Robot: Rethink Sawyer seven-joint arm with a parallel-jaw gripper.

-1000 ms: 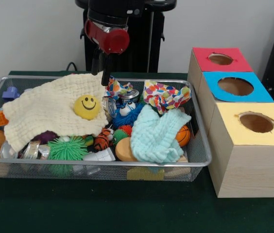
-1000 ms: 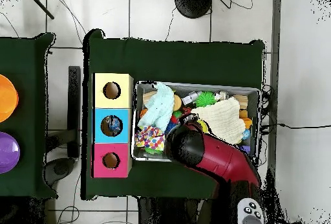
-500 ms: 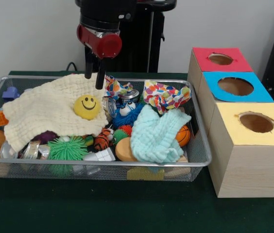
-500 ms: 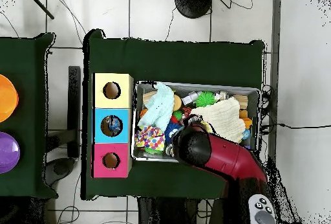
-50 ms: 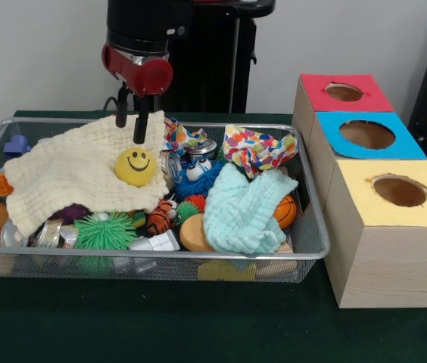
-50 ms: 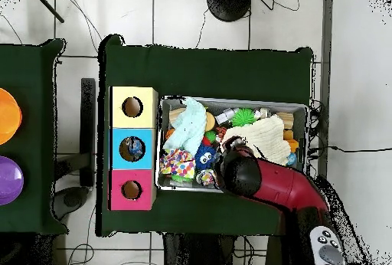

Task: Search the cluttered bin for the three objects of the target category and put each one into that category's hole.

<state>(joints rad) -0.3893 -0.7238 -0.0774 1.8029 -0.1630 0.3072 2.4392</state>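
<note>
My gripper point(image 5: 131, 125) hangs open over the back of the wire bin point(image 5: 160, 256), with nothing between its fingers. Its tips are just above the cream cloth point(image 5: 70, 170) and a little behind the yellow smiley ball point(image 5: 135, 166) lying on that cloth. A light blue cloth point(image 5: 245, 208), a patterned cloth point(image 5: 255, 149), a blue fuzzy toy with eyes point(image 5: 198, 175), an orange basketball point(image 5: 285, 211) and a green spiky ball point(image 5: 104, 232) also lie in the bin. In the overhead view the red arm point(image 6: 264, 184) hides the gripper and part of the bin point(image 6: 230, 99).
Three boxes with round holes stand beside the bin: red point(image 5: 344, 92), blue point(image 5: 366, 134) and yellow point(image 5: 398, 191). Overhead they show as yellow point(image 6: 132, 106), blue point(image 6: 132, 148) and red point(image 6: 132, 189). Small toys crowd the bin floor, some under the cloths.
The gripper has moved left in the front view, across the back of the bin, from over the patterned cloth to over the cream cloth near the smiley ball. The objects have not moved.
</note>
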